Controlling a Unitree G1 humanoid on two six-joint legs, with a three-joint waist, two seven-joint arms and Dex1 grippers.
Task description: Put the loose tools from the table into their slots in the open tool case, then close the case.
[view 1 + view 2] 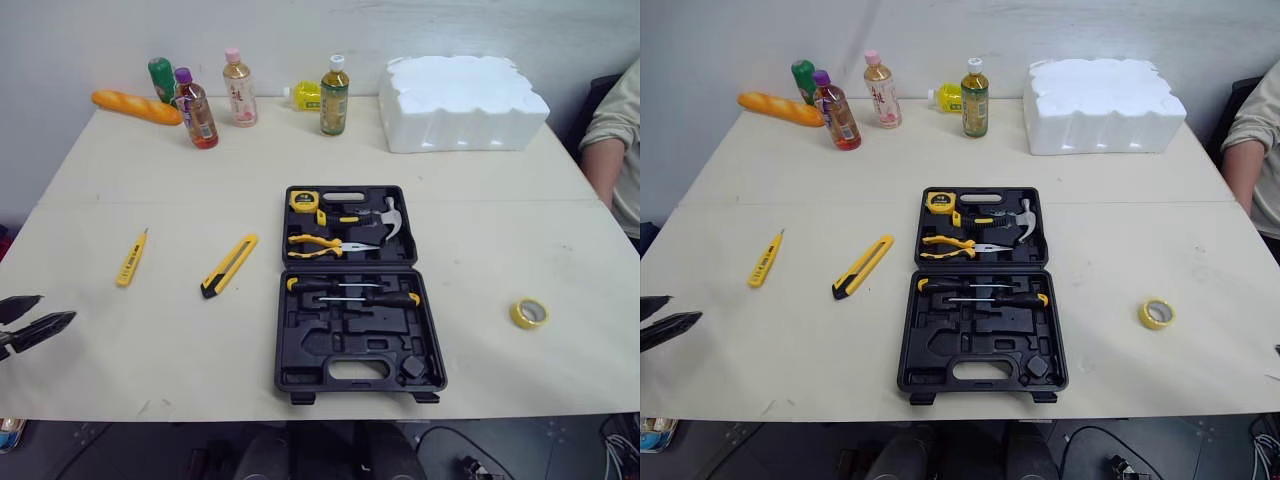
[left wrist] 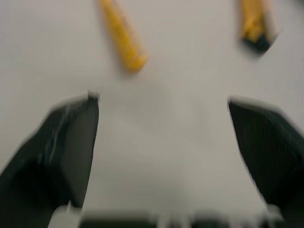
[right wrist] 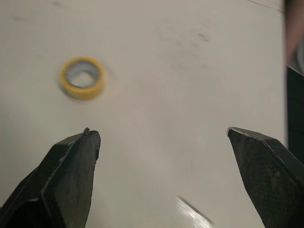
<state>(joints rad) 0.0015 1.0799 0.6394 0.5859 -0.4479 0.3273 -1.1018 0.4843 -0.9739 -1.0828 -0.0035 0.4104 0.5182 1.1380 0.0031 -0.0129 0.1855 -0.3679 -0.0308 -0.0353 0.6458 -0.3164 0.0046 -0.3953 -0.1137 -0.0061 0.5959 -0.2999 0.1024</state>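
Both the left claw and right claw are spread, empty. The flat yellow-and-black utility knife lies on the counter at nine o'clock of the open black plastic tool case; probably light, stiff, slick: pinch mid-body.

Found nothing legible: print on the bottles too small to read, none made out on the tool case.

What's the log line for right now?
tool case open | tester pen, utility knife, tape roll loose | left hand open | right hand open
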